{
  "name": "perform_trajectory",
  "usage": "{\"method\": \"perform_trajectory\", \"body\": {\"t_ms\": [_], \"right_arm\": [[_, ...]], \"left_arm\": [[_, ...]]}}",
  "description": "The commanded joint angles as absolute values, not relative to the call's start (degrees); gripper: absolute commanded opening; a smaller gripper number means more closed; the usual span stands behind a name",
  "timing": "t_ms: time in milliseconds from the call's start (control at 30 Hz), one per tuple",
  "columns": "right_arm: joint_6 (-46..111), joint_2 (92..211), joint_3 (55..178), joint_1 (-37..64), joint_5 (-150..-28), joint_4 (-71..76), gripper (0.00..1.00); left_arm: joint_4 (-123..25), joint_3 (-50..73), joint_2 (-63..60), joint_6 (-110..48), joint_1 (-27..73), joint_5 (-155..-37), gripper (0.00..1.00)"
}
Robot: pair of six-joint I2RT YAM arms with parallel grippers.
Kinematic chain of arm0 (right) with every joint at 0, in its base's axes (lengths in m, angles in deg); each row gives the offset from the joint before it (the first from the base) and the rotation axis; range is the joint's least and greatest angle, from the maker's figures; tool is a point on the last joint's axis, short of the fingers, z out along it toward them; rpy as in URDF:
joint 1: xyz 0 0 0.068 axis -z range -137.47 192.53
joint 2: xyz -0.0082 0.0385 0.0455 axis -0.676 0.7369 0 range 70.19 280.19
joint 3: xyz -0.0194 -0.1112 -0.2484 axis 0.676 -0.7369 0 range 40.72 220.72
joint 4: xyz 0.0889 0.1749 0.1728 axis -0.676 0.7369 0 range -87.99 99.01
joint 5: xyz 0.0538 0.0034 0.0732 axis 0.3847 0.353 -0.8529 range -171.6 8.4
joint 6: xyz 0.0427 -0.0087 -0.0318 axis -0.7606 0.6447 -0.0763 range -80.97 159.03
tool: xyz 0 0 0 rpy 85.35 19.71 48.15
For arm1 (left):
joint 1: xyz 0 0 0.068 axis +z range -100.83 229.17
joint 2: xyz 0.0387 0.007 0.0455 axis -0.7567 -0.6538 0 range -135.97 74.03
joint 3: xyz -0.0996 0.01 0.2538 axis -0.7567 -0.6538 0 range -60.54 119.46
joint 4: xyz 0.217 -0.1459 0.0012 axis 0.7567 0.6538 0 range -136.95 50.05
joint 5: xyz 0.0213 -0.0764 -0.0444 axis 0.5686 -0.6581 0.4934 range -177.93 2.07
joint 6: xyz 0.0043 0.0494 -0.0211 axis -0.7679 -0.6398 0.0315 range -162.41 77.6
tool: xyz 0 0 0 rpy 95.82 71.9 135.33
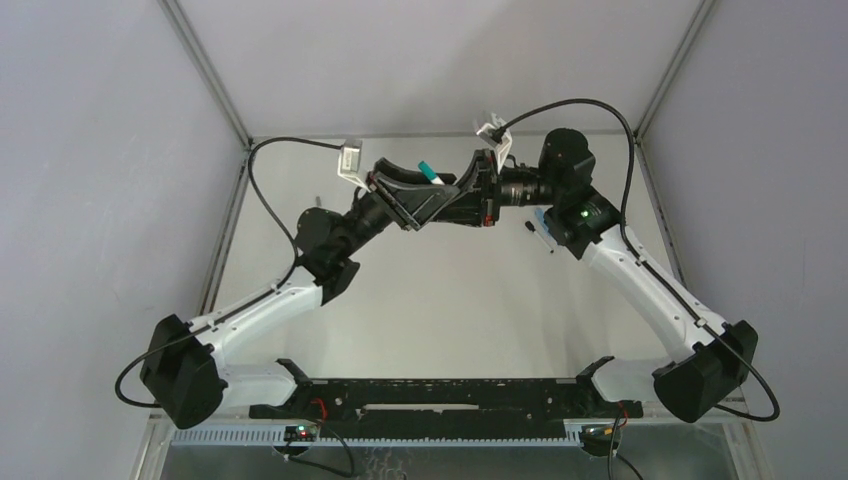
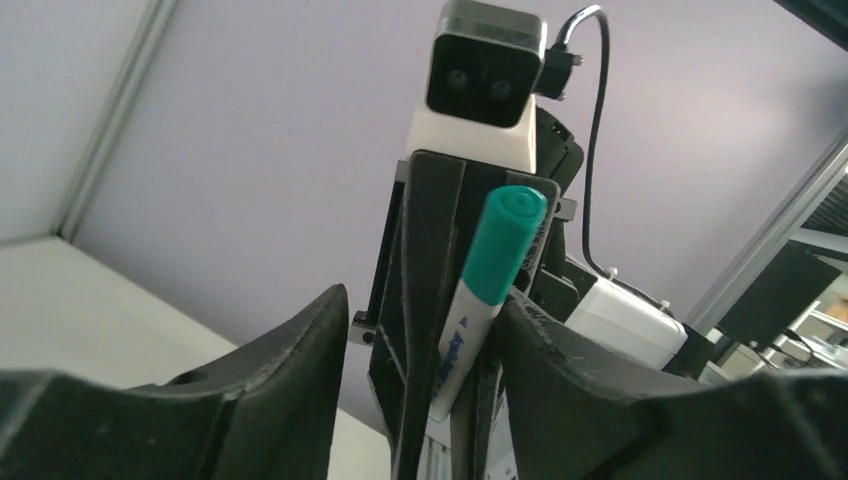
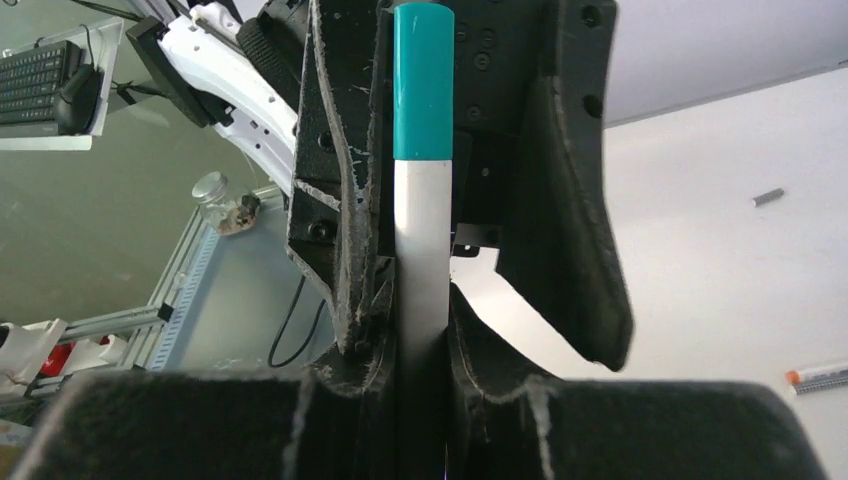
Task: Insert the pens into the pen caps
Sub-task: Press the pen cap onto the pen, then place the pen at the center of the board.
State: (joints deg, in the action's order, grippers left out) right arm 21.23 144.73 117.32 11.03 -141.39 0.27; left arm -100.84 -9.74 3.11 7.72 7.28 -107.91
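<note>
Teal cap [image 3: 423, 80] sits on the end of a white pen [image 3: 420, 270], which is up in the air above the bench [image 3: 720, 290], between the two tools. Right tool [image 3: 420, 350] is clamped narrow on the white barrel; the right wrist view shows the barrel rising straight out of its fingers. Left tool [image 2: 420, 310] is wide, its fingers either side of the capped end, one just beside the pen; contact can't be told.

Left wrist view only: blue print on the barrel, the round cap end, and the other arm's wrist camera [image 2: 487, 65] above.

Right wrist view only: a small grey cap [image 3: 768, 197] lying on the bench, and a pen with orange end [image 3: 822, 377] at the frame edge, well apart from it.

Top view: only the teal tip pokes out between the tools, and a small dark piece [image 1: 527, 228] lies on the bench beside the right arm.
</note>
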Motion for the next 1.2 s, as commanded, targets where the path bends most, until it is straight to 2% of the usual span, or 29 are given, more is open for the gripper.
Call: {"method": "perform_trajectory", "body": {"t_ms": [0, 233, 400, 500, 800, 1000, 1167], "right_arm": [[22.2, 140.0, 114.8, 11.4, -139.6, -5.7, 0.0], [25.3, 136.2, 107.7, 14.2, -141.8, -4.3, 0.0], [29.5, 134.0, 103.7, 16.9, -141.6, -0.7, 0.0], [34.0, 132.8, 101.2, 18.7, -140.0, 4.1, 0.0], [43.9, 131.7, 93.4, 27.6, -131.8, 14.3, 0.0], [50.5, 137.0, 93.0, 32.5, -127.5, 22.5, 0.02], [55.0, 141.8, 92.8, 33.1, -117.7, 24.4, 0.03]], "left_arm": [[-96.0, -13.3, 3.7, 9.3, 7.8, -114.3, 0.63], [-102.6, -19.8, 8.1, 5.3, 8.6, -115.1, 0.7], [-106.5, -24.7, 12.5, 0.6, 8.7, -111.2, 0.81], [-106.5, -27.1, 14.8, -1.9, 9.0, -108.5, 0.84], [-104.7, -32.0, 16.9, -2.8, 11.2, -105.1, 0.84], [-104.9, -32.3, 14.7, -2.1, 11.7, -104.7, 0.84], [-105.2, -32.3, 13.1, -1.5, 12.0, -104.6, 0.84]]}}
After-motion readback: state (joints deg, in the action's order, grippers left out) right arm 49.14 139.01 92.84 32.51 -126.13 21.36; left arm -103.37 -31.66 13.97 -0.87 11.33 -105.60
